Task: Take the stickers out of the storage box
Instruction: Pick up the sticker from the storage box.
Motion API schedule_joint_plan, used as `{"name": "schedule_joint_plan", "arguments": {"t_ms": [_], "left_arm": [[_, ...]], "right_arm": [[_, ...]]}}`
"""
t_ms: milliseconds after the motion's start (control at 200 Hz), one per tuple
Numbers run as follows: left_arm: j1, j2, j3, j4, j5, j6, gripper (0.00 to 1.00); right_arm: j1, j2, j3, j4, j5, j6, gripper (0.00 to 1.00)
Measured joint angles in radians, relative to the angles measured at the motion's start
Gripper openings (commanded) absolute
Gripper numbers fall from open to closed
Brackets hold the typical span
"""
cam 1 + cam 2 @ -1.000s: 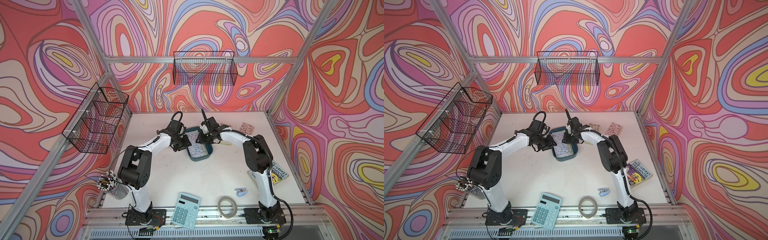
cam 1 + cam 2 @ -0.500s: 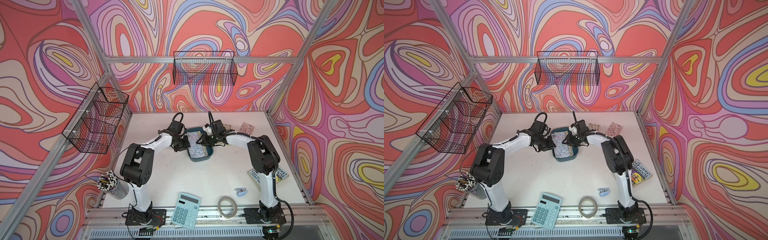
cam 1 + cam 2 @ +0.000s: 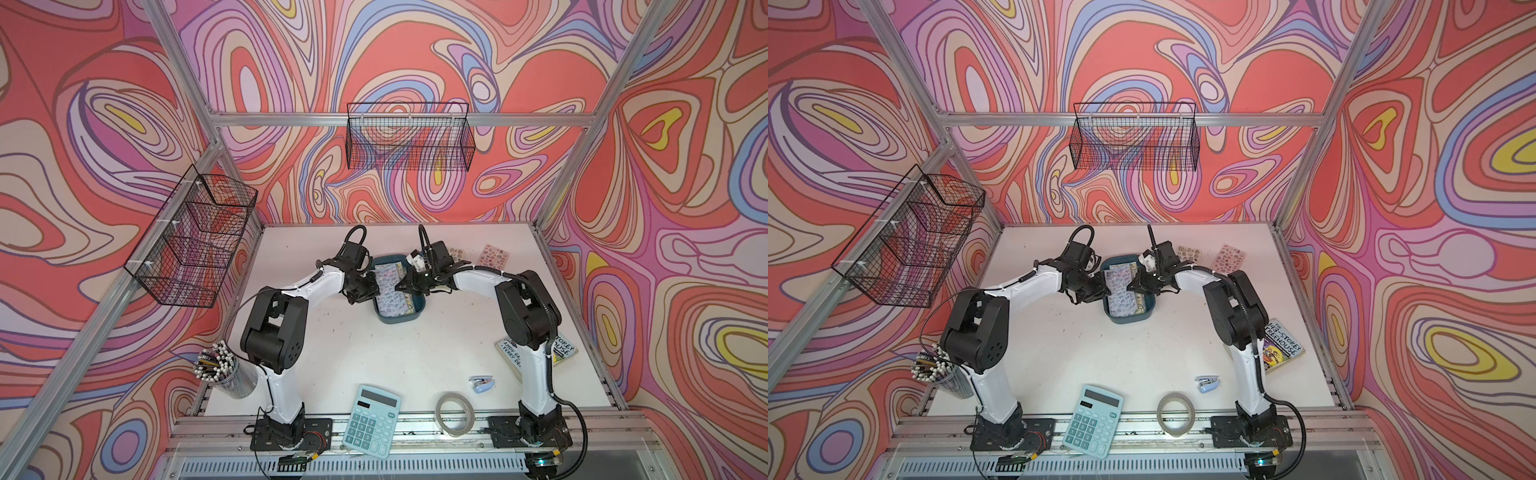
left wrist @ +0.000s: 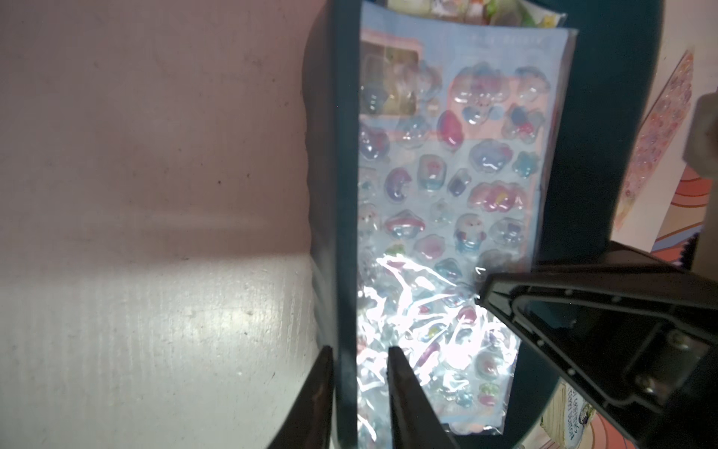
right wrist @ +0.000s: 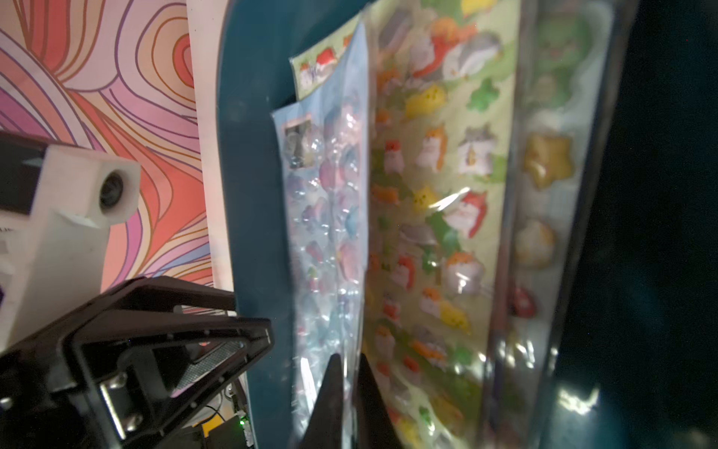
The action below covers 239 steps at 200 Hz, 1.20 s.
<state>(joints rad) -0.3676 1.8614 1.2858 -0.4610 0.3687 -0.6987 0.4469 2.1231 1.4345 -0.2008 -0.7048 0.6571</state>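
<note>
Left gripper (image 3: 371, 287) is clamped narrow on a side wall of the storage box (image 3: 397, 318), mid-table. Right gripper (image 3: 400, 286) is pinched shut on the top blue sheet of the stickers (image 3: 390, 296). I count at least three sheets inside, plus two loose sheets (image 3: 493, 255) on the table farther back.

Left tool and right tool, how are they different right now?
The left tool straddles the storage box wall, one finger outside and one inside; the right tool is pinched shut on the edge of the blue sticker sheet. The left tool's fingers stand apart; the right tool's almost touch. Both are black and reach the same box from opposite sides.
</note>
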Motion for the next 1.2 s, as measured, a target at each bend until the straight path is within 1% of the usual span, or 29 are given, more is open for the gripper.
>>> {"name": "schedule_joint_plan", "arguments": {"t_ms": [60, 115, 175, 230, 300, 416, 531, 706, 741, 816, 961, 1097, 1197], "left_arm": [[0.000, 0.000, 0.003, -0.004, 0.000, 0.000, 0.29], [0.000, 0.000, 0.005, -0.007, 0.001, 0.000, 0.32], [0.000, 0.000, 0.008, -0.008, 0.002, 0.000, 0.38], [0.000, 0.000, 0.011, -0.008, 0.005, 0.001, 0.46], [0.000, -0.001, 0.018, -0.009, 0.008, 0.000, 0.51], [0.000, -0.013, 0.027, -0.017, 0.008, 0.000, 0.54], [0.000, -0.055, 0.035, -0.029, 0.005, 0.000, 0.57], [0.000, -0.141, 0.062, -0.037, 0.003, 0.000, 0.71], [0.000, -0.156, 0.063, -0.037, 0.003, 0.000, 0.73], [0.000, -0.177, 0.063, -0.037, 0.000, 0.000, 0.76], [0.000, -0.180, 0.056, -0.035, 0.015, -0.005, 0.77], [0.000, -0.180, 0.039, 0.010, 0.088, -0.024, 0.82], [0.000, -0.180, 0.022, 0.084, 0.158, -0.053, 0.83]], "right_arm": [[0.000, 0.000, 0.002, -0.005, 0.000, -0.001, 0.00], [0.000, 0.000, 0.009, -0.019, 0.002, -0.003, 0.00], [0.000, 0.000, 0.028, -0.048, 0.004, -0.013, 0.00], [0.000, 0.000, 0.051, -0.074, 0.007, -0.025, 0.00], [0.000, 0.000, 0.085, -0.106, 0.009, -0.039, 0.00], [-0.001, -0.002, 0.137, -0.152, 0.010, -0.059, 0.00], [-0.003, -0.015, 0.172, -0.195, 0.025, -0.075, 0.00], [-0.017, -0.057, 0.207, -0.234, 0.042, -0.093, 0.00], [-0.021, -0.068, 0.209, -0.236, 0.044, -0.095, 0.00], [-0.030, -0.089, 0.211, -0.237, 0.046, -0.095, 0.00], [-0.049, -0.124, 0.199, -0.204, 0.009, -0.071, 0.00], [-0.074, -0.158, 0.148, -0.115, -0.069, -0.009, 0.00], [-0.087, -0.171, 0.113, -0.057, -0.118, 0.031, 0.00]]}}
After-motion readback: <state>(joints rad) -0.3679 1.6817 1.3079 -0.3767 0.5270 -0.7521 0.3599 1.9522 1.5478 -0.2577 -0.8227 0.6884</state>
